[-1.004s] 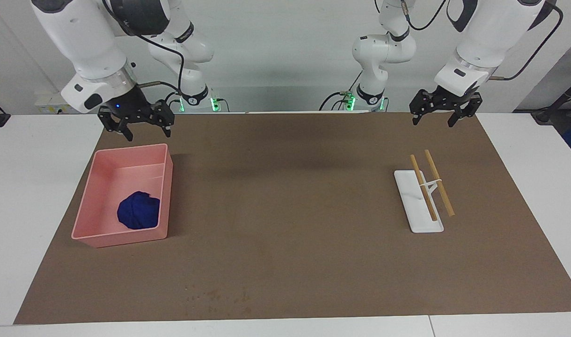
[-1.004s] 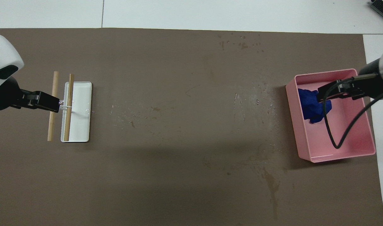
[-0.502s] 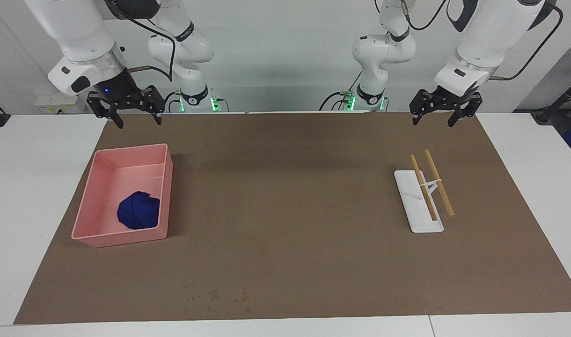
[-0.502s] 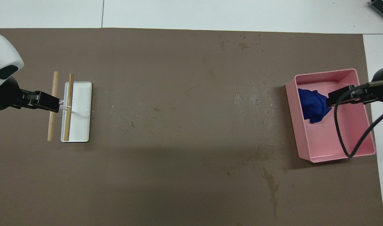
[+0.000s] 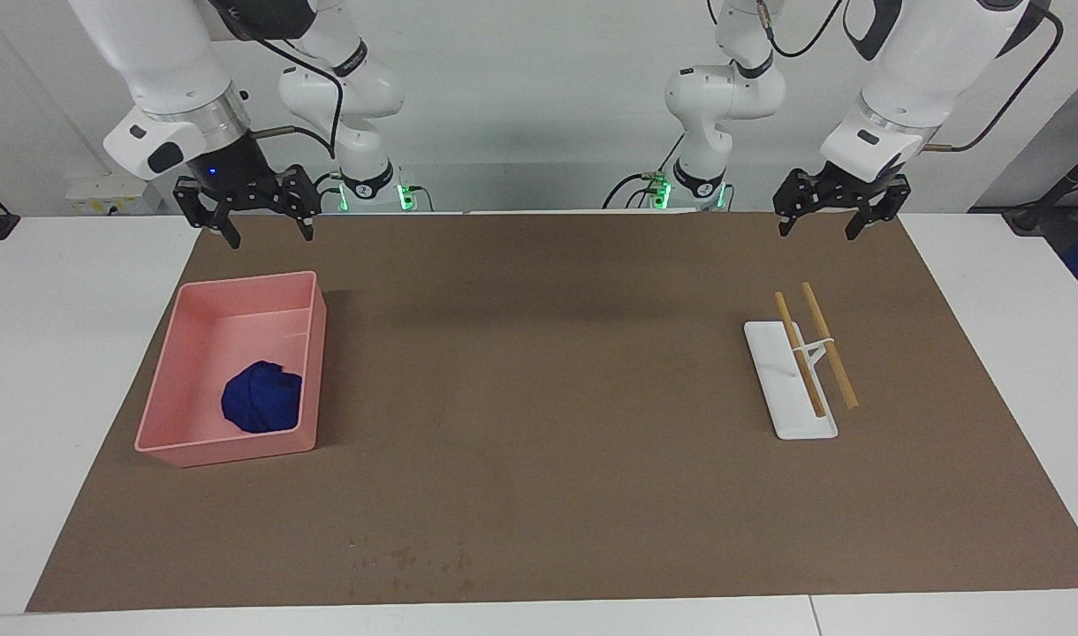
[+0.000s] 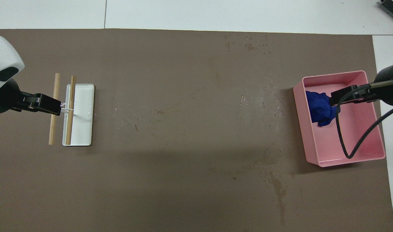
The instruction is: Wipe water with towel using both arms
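Note:
The towel (image 5: 261, 399) is a crumpled dark blue cloth lying in a pink bin (image 5: 300, 291) toward the right arm's end; it also shows in the overhead view (image 6: 318, 108). The water (image 5: 406, 561) is a patch of small clear drops around the middle of the mat. My right gripper (image 5: 271, 233) hangs open and empty in the air high over the bin. My left gripper (image 5: 818, 231) waits open and empty, high at the left arm's end (image 6: 57, 109).
A white tray (image 5: 791, 415) bearing a small stand with two wooden sticks (image 5: 829, 344) lies toward the left arm's end (image 6: 83, 129). Faint glistening marks (image 6: 264, 103) and dried stains (image 6: 277, 187) dot the brown mat beside the bin.
My right gripper has risen and drawn back toward the robots, still open and empty. The left arm, towel and bin have not moved.

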Robot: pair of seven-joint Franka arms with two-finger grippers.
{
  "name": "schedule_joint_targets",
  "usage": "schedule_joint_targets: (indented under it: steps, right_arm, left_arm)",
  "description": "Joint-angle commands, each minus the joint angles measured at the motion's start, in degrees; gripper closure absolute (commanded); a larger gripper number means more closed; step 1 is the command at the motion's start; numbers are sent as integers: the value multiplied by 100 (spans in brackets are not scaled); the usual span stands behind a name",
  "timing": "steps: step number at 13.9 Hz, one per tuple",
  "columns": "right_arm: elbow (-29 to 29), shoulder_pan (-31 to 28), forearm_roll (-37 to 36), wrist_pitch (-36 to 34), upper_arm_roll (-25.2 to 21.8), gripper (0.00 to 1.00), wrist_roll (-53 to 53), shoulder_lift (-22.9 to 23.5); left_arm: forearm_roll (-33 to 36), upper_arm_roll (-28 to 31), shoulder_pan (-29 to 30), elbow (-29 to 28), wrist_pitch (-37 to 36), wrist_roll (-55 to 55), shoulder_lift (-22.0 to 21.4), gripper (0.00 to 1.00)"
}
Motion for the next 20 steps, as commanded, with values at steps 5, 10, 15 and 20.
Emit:
schedule_joint_targets:
  steps: [5, 10, 15, 20]
  right_arm:
    - [-400, 63, 125, 337, -78, 0, -64, -147]
    - [-391, 63, 116, 337, -78, 0, -107, -147]
    - [-391, 46, 46, 433, -78, 0, -90, -138]
    - [-400, 28, 46, 425, -87, 0, -99, -147]
  left_arm:
    - [53, -47, 83, -166, -3, 70, -156, 0]
    - [53, -47, 74, -166, -3, 70, -157, 0]
    - [53, -47, 83, -166, -3, 70, -156, 0]
    - [44, -47, 74, -166, -3, 70, -156, 0]
